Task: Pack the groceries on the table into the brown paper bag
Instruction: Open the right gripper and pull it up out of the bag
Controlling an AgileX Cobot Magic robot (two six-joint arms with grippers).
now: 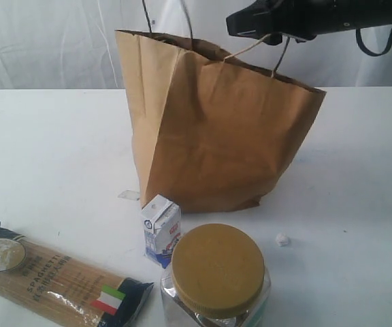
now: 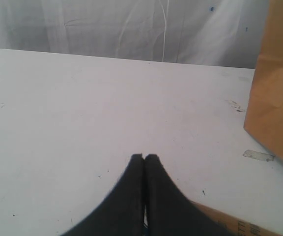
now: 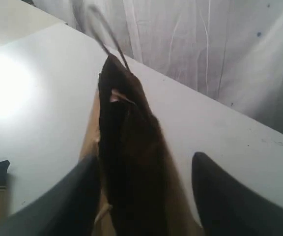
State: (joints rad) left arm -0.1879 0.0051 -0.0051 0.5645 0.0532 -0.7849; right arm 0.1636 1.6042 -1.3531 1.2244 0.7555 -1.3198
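White table [image 1: 359, 170] against a pale draped backdrop; the brown paper bag [image 1: 216, 136] stands on it mouth up, the right gripper [image 3: 146, 162] poised above that mouth with jaws parted and one of the bag's cord handles between them, the left gripper [image 2: 145, 157] clenched empty low over bare table beside the bag. Judged best: rise straight up clear of the bag's cord handles [image 1: 282, 54] so it doesn't tip, then take something in front of the bag, the small white-blue carton [image 1: 162, 230] nearest, the clear jar with mustard lid [image 1: 216, 279] and spaghetti pack [image 1: 53, 279] further forward. Pack reads "SPAGHETTI" beside an Italian flag; carton print too small to read
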